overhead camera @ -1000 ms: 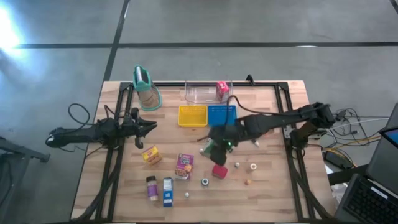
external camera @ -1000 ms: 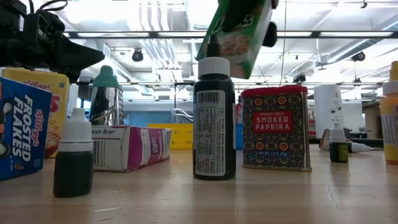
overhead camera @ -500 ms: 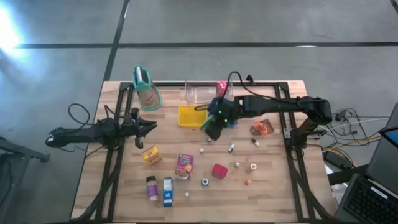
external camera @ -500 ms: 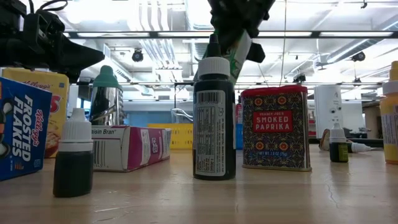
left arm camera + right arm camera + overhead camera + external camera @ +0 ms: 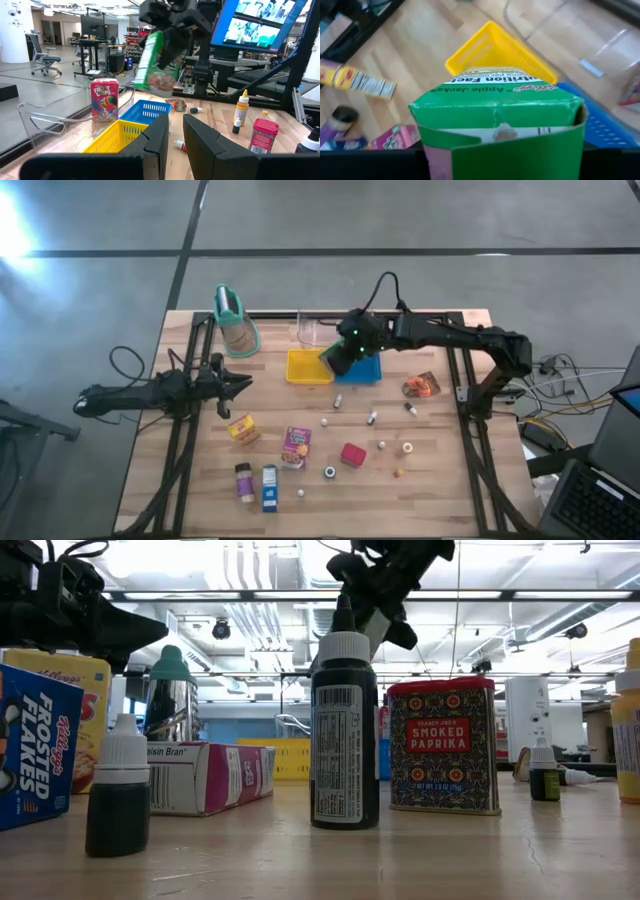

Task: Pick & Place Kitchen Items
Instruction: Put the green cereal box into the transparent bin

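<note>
Right end effector (image 5: pixel 338 358), gripping green carton (image 5: pixel 159 64), has travelled from centre frame up over yellow tray (image 5: pixel 308 366) and blue tray (image 5: pixel 362 368); release likely next; left end effector (image 5: pixel 240 384) slightly open, idle.

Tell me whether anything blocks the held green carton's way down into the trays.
Nothing visible does. The right gripper holds the green carton in the air above the yellow tray and blue tray, which sit side by side. Both trays look open on top, with only air beneath the carton.
</note>
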